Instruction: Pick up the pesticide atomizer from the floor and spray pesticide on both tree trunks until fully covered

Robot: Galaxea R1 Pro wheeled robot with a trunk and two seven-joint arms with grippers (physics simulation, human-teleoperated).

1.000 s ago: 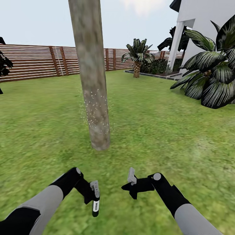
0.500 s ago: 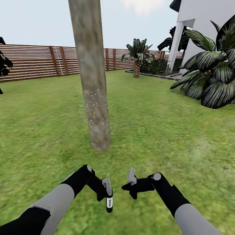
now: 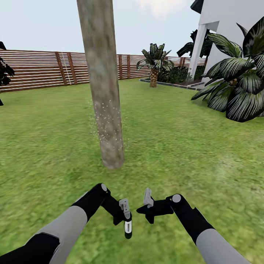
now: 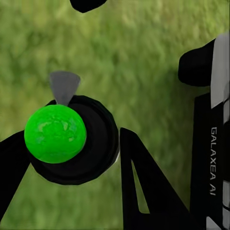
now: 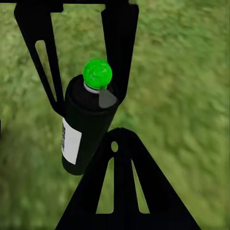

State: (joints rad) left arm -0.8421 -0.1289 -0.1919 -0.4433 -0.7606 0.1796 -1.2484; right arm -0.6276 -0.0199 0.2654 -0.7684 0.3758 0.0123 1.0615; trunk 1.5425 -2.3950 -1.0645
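The small dark pesticide atomizer (image 3: 127, 227) with its green dot hangs clamped between the left gripper's (image 3: 125, 214) fingers; rigid, light, best held round its body. The right gripper (image 3: 147, 200) hovers just beside, fingers closed together. Below lies soft green grass floor (image 3: 183, 146); the white-specked grey-brown tree trunk (image 3: 104, 110) stands ahead.

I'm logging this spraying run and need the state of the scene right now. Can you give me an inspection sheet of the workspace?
Surface: green grass lawn.
Job's things: pesticide atomizer held over the grass, green dot on top; tree trunk upright ahead, white specks scattered on its lower part.
Clutter: nothing seen.
Grippers: left gripper shut on the pesticide atomizer; right gripper beside it, shut, holding nothing.
Cables: nothing seen.
Surroundings: brown slat fence, short palm, large-leaved plant, white building.
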